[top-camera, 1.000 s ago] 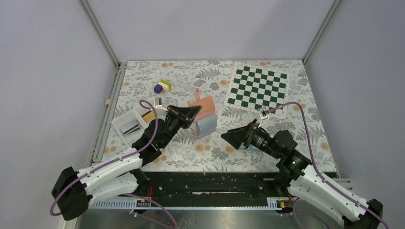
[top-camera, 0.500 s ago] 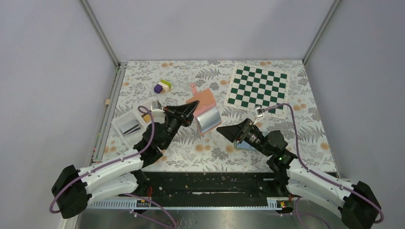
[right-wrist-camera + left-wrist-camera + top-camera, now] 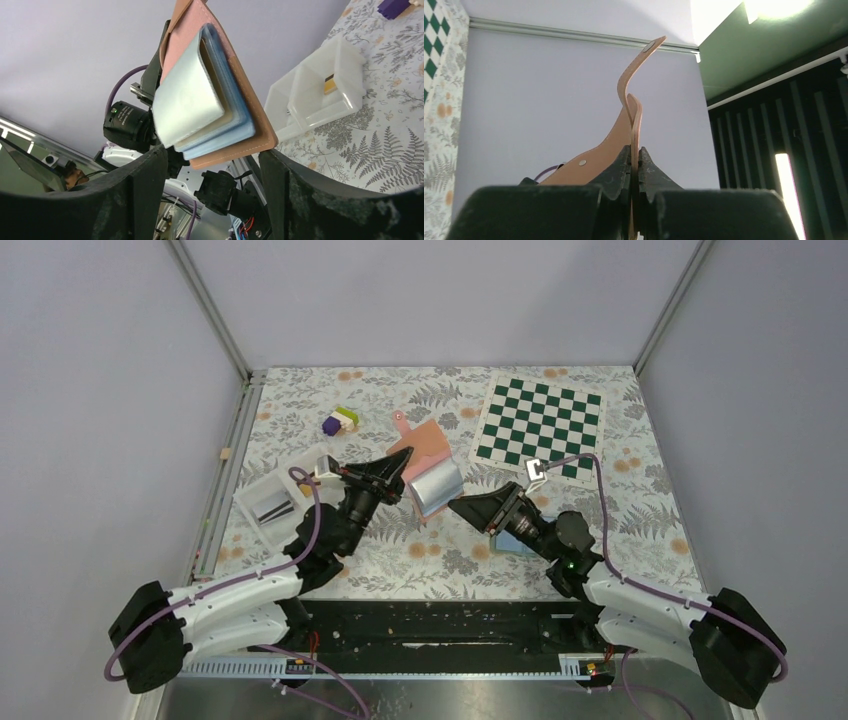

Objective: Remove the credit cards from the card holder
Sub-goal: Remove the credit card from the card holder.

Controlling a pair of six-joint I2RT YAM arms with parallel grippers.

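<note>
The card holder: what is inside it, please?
Inside the card holder, between its pink covers, pale and blue plastic pages fan out. No card shows. The frosted front page hides whatever sits in the pockets.

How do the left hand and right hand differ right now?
The left hand is shut, pinching the card holder's pink cover; the right hand is open and holds nothing. The left hand holds the holder up off the table; the right hand only faces its pages. Both are black two-finger hands.
</note>
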